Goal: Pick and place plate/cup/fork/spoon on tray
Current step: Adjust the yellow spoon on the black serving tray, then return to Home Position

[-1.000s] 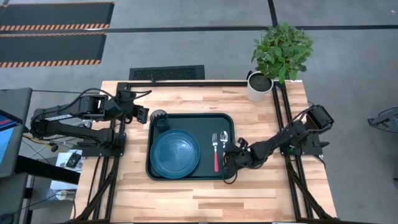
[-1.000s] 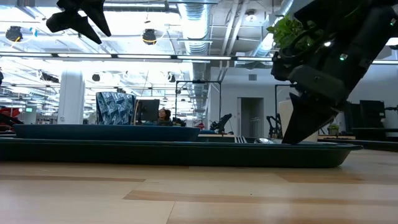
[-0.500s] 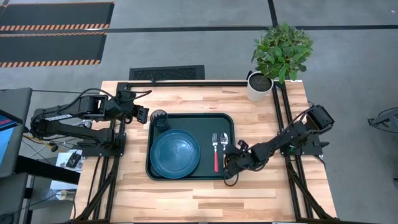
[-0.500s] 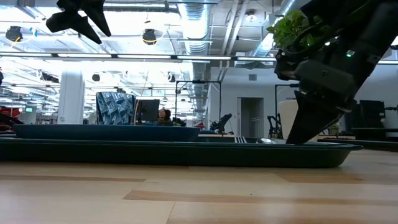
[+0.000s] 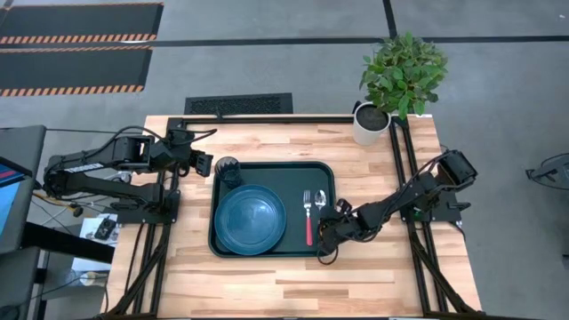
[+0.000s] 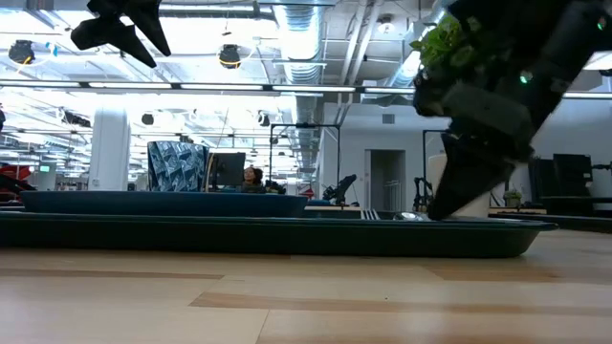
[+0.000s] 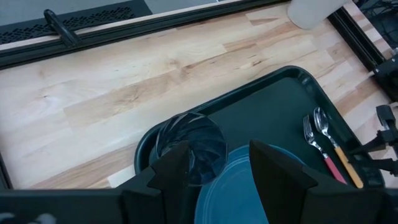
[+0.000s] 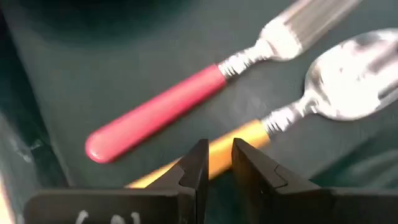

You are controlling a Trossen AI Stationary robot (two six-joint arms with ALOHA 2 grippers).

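Right pincer (image 8: 214, 163) nearly closed, low; left pincer (image 7: 217, 171) parted, raised.

Both arms are dark, nearly black, built of jointed segments on black frame rails. The left claw (image 7: 217, 171) has two broad, angular matte fingers. The right claw (image 8: 214, 165) has slimmer, squared fingers.
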